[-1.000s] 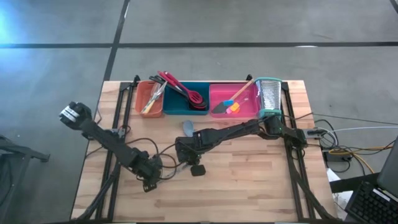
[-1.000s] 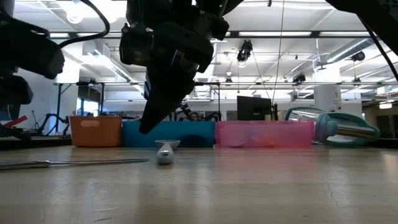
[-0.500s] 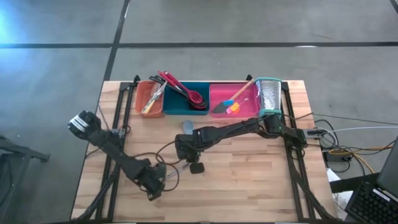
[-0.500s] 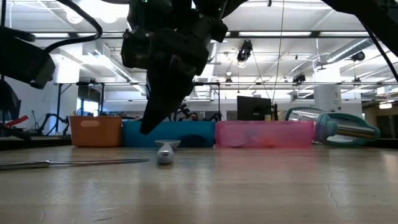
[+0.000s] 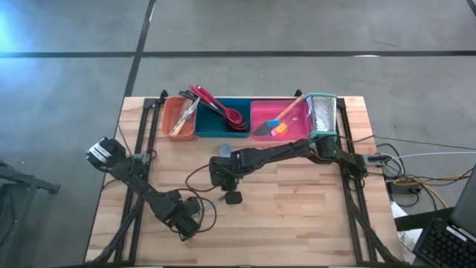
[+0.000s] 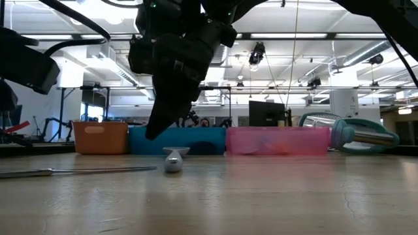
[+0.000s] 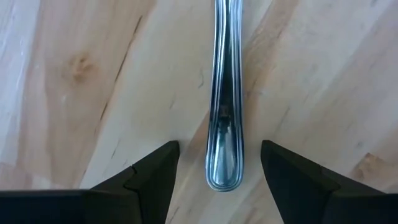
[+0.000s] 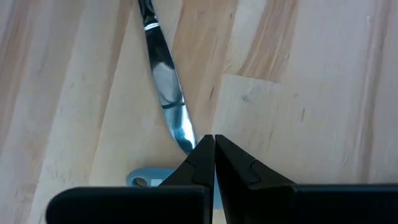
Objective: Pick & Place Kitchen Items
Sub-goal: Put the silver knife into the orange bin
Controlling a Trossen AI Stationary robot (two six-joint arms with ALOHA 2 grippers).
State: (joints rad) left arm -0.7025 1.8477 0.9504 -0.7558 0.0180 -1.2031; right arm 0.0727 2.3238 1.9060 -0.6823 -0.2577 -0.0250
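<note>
Your left gripper [image 7: 214,165] hangs open right over the handle end of the table knife [image 7: 225,93], one finger on each side, and the knife's long axis runs straight away from it toward the right gripper [image 8: 213,155], which sits shut at the blade tip. The knife lies flat on the table [image 5: 297,223], left of centre; a small grey tool [image 5: 224,151] lies farther back, short of the trays [image 5: 223,132], and nothing blocks the handle

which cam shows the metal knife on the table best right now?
Left wrist view: the knife handle lies sharp and unblocked between the open left gripper fingers. Right wrist view shows its blade past the shut right gripper. Low view shows it edge-on as a thin line; in the high view the arms mostly hide it.
</note>
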